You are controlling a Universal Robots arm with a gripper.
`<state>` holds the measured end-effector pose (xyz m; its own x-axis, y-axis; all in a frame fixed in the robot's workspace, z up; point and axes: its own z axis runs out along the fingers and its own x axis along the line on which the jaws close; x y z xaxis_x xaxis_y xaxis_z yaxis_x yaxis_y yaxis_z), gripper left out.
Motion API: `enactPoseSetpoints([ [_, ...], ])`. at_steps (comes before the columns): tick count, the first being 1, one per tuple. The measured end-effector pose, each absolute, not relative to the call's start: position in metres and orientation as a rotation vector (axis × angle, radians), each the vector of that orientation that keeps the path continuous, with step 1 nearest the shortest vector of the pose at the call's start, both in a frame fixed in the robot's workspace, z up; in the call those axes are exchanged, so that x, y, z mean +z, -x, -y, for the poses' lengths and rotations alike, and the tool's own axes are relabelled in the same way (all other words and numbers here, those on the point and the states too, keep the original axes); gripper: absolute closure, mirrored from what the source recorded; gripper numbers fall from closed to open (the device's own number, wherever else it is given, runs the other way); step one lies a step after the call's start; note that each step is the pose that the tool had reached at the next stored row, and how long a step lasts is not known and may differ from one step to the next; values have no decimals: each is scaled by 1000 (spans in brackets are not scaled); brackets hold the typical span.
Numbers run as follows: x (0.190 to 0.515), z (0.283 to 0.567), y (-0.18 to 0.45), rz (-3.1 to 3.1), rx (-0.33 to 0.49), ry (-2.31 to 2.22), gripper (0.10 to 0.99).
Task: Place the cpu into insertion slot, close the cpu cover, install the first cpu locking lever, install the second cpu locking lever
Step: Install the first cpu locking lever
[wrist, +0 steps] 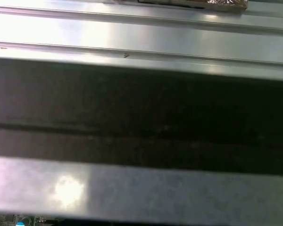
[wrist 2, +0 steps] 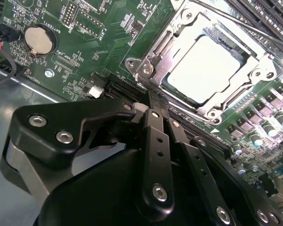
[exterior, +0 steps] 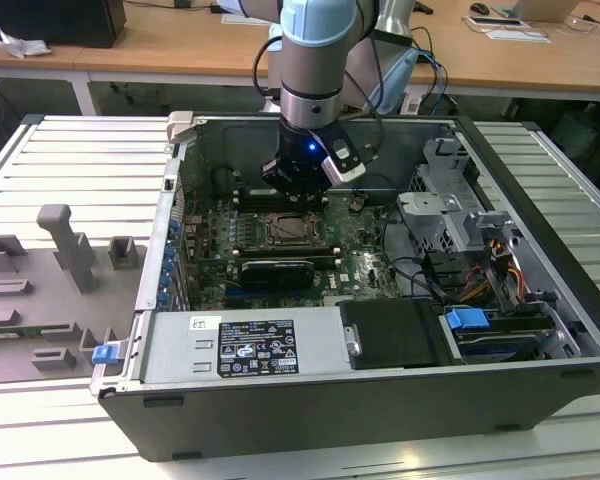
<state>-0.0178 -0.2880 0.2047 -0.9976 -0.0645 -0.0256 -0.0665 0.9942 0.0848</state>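
- Fingers [wrist 2: 153, 141] of your gripper [wrist 2: 153, 106] are pressed together, with no gap between them and with nothing held, as the second wrist view shows.
- You can see in the second wrist view that the tips hang just beside one corner of the insertion slot [wrist 2: 146, 66], above a long black connector on the green motherboard [wrist 2: 85, 52]. Whether the tips touch the board, I cannot tell.
- Your cpu [wrist 2: 207, 68] already lies flat in the insertion slot, its pale top showing.
- The cpu cover [wrist 2: 254, 61] is folded down over it, so the silver frame goes around the chip and the chip shows through the central window.
- Thin metal rods run along the sides of the slot; I cannot tell if they are hooked in place.
- A round coin battery [wrist 2: 39, 39] sits on the board, well apart from the slot.
- In the exterior view, your arm [exterior: 315, 60] reaches straight down into the open computer case [exterior: 280, 400], and the gripper [exterior: 298, 195] is just over the far edge of the slot [exterior: 290, 232].
- The case lies on a ribbed metal desk [exterior: 80, 150]. Grey fixture blocks [exterior: 70, 250] stand on it at the exterior view's left.
- The first wrist view shows a dark band between bright metal strips.
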Motion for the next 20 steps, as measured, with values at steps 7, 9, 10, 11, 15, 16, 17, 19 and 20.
enactPoseSetpoints([
  [7, 202, 288, 17, -3115, 119, 103, 980],
  [9, 202, 288, 17, -3115, 118, 102, 980],
  [10, 202, 288, 17, -3115, 118, 102, 980],
  [11, 202, 288, 17, -3115, 118, 102, 980],
  [15, 209, 288, 17, -3115, 119, 102, 980],
  [16, 214, 288, 17, -3115, 119, 102, 980],
  [17, 218, 288, 17, -3115, 118, 102, 980],
  [19, 218, 288, 17, -3115, 119, 103, 980],
  [20, 218, 288, 17, -3115, 119, 102, 980],
])
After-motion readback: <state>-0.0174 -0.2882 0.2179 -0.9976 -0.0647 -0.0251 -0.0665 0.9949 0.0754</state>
